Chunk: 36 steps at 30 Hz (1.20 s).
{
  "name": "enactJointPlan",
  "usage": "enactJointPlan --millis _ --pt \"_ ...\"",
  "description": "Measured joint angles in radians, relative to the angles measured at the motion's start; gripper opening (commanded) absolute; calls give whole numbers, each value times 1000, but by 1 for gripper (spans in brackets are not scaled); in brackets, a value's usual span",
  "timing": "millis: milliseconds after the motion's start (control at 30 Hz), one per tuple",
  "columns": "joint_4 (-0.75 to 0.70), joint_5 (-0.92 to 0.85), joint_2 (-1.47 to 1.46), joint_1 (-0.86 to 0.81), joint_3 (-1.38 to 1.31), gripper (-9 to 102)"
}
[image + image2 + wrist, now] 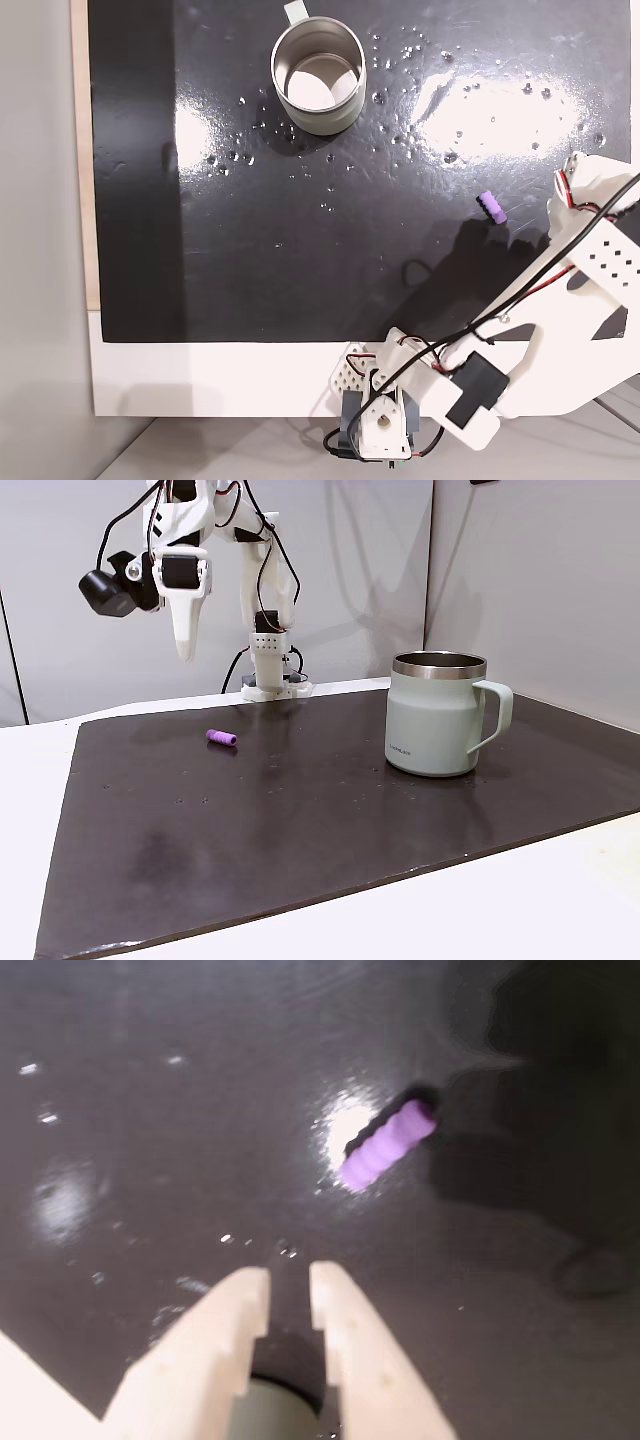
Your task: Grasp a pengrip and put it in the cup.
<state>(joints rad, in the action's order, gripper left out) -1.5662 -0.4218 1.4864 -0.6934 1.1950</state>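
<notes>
The pengrip [222,738] is a tiny purple ribbed cylinder lying on the black mat; it also shows from above [491,207] and up and to the right in the wrist view [388,1144]. My gripper [184,652] hangs high above the mat, pointing down, a little left of the pengrip in the side view. Its pale fingers [290,1275] stand almost together with nothing between them, short of the pengrip. The cup [437,715] is a pale mug with a silver rim and a side handle. It stands upright and far from the pengrip, at the mat's far end [317,75].
The black glossy mat [300,260] lies on a white table [200,380] and carries glare and small specks. My arm's base [385,420] sits at the table's edge, its white links and cables [560,300] reaching over the mat's right side. Grey walls stand behind.
</notes>
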Motion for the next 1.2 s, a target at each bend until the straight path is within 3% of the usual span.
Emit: enactJointPlan --millis 767,1200 --pt "95 -25 -210 -20 2 0" --pt "61 258 -75 54 245 0"
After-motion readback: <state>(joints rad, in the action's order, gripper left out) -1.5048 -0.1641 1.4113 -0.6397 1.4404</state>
